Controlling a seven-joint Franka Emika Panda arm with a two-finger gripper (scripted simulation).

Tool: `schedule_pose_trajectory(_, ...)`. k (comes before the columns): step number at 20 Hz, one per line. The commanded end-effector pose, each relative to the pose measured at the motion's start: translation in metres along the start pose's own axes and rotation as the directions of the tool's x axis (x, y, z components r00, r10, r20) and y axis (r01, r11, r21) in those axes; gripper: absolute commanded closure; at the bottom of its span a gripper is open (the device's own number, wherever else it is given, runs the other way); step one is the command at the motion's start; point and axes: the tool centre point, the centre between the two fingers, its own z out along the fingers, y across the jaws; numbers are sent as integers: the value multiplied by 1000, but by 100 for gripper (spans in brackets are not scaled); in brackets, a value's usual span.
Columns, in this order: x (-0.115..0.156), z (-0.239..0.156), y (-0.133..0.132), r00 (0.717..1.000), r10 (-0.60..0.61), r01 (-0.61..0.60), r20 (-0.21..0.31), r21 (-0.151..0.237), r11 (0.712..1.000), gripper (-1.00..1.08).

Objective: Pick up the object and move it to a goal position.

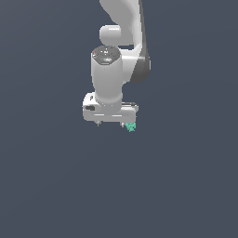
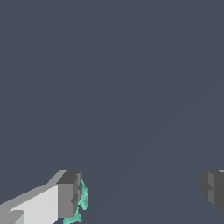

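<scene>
I'm seeing the gripper hanging with its fingers spread wide apart, gripping nothing between them. The teal object is sitting beyond one finger, partly hidden behind it, well apart from the other finger. No writing is showing anywhere, and no counter edges either.

Glossy white arm, dark joint seams, grey-padded hand.

One teal lump, one claw, two fingers.
</scene>
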Motion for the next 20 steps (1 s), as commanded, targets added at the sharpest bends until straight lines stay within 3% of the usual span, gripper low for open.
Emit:
schedule_pose_trajectory(1,0,0,0,1000,0,0,0,0,1000,-92)
schedule_pose_trajectory(11,0,5,21,1000,0,1,19,-18,1000,-92)
schedule_pose_trajectory(20,-9,15,7,999,-32,32,17,-13,999,-92)
